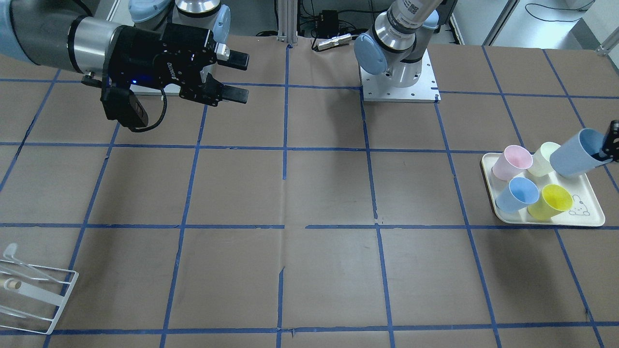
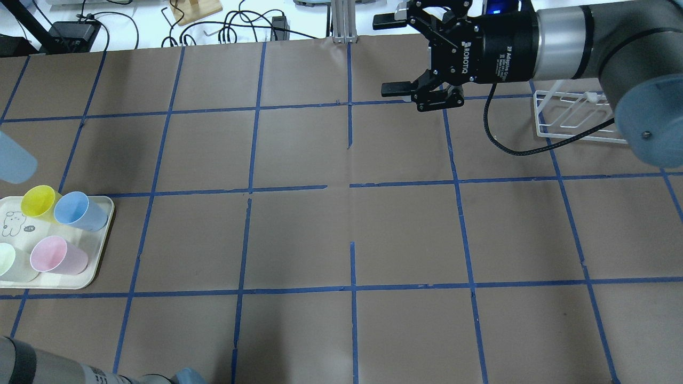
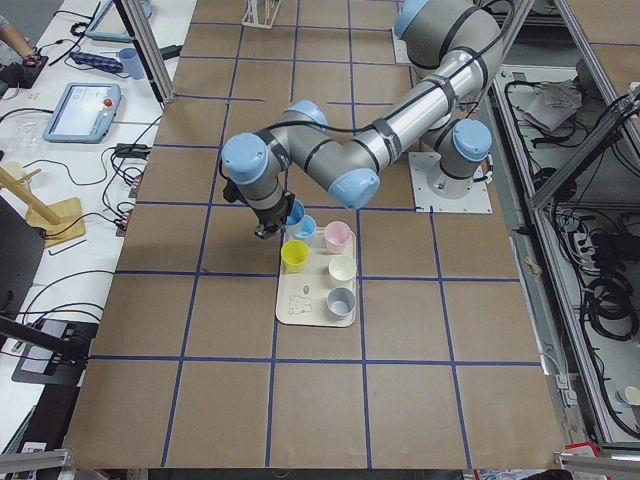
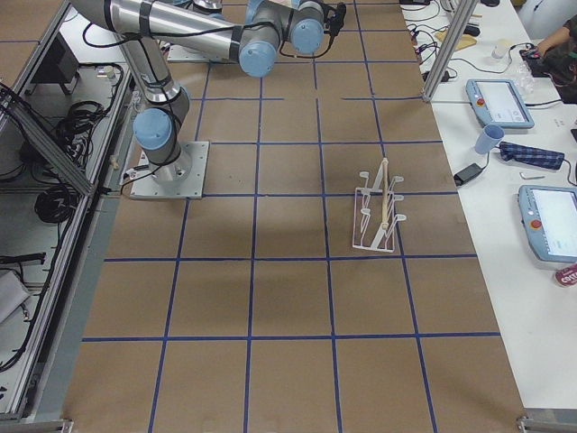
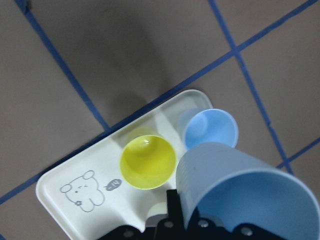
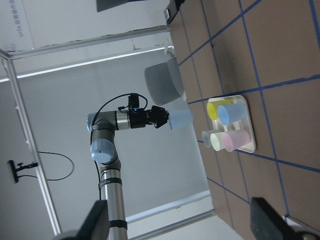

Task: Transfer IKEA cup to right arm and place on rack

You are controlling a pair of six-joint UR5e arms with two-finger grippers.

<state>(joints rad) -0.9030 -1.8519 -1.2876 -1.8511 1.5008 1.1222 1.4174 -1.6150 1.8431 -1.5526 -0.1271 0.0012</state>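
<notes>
Above the back edge of the cream tray point(image 1: 592, 215), at the robot's left end of the brown counter point(image 1: 329, 193), the IKEA cup point(image 1: 575, 153) hangs in the air, clear of the tray and tilted so that its mouth faces the left gripper point(image 1: 608, 147). That gripper is clamped on the cup's rim, with 1 black finger showing inside the mouth in the front-facing view. The left wrist view looks past the held cup, which fills its lower right corner, down onto the tray. 4 other cups stand on the tray in the front-facing view: a pink cup point(image 1: 511, 162), a cream cup point(image 1: 544, 158), a sky-blue cup point(image 1: 517, 195) and a yellow cup point(image 1: 551, 200). A small bear drawing point(image 1: 578, 205) marks 1 corner of the tray. The right arm point(image 1: 43, 34) reaches in from the other side, held level above the counter, and the right gripper point(image 1: 244, 77) has its 2 fingers spread wide apart with nothing between them, pointing toward the middle of the counter. It is well apart from the cup. The rack point(image 1: 34, 295) sits on the counter at the robot's right end, near the operators' edge, with its wooden dowel point(image 1: 10, 284) lying across the white wire frame.
</notes>
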